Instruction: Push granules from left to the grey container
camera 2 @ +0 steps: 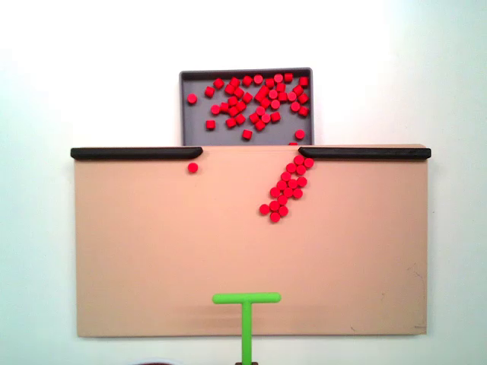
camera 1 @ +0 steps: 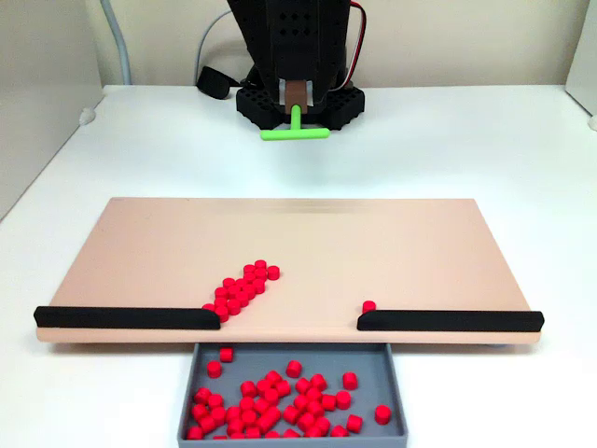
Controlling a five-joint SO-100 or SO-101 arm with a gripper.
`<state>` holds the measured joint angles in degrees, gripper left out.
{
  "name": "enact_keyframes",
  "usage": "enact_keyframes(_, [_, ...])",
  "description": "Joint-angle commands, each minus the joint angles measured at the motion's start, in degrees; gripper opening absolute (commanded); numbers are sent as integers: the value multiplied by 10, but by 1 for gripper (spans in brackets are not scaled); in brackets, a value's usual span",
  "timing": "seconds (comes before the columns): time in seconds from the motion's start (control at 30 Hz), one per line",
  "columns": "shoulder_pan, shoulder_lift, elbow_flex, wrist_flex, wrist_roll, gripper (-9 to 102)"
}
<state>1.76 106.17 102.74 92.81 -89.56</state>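
At top centre, the pincer point(camera 1: 295, 93) grips the green T-shaped pusher point(camera 1: 295, 132); granules point(camera 1: 244, 286) streak the beige board point(camera 1: 392, 252) beside the grey container point(camera 1: 394, 373).

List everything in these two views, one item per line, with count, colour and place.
Tiny red cylindrical plastic granules: many; a diagonal cluster on the board by one strip, one stray, dozens in the tray.
Shallow grey rectangular plastic tray: one, at the board's gap edge.
Flat beige board: one, on the table.
Black strips: two, along the board's tray-side edge.
White table: one.
Green T-shaped pusher tool: one, held above the table.
Black arm claw: one, gripping the pusher's stem.
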Motion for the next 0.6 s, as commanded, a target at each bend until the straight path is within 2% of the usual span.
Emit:
enact_keyframes(0.0, [-7,4,-4,3,6,0])
enact_keyframes(0.27, [-40,3,-9,3,58,0])
enact_keyframes(0.57, [-84,18,-12,3,252,0])
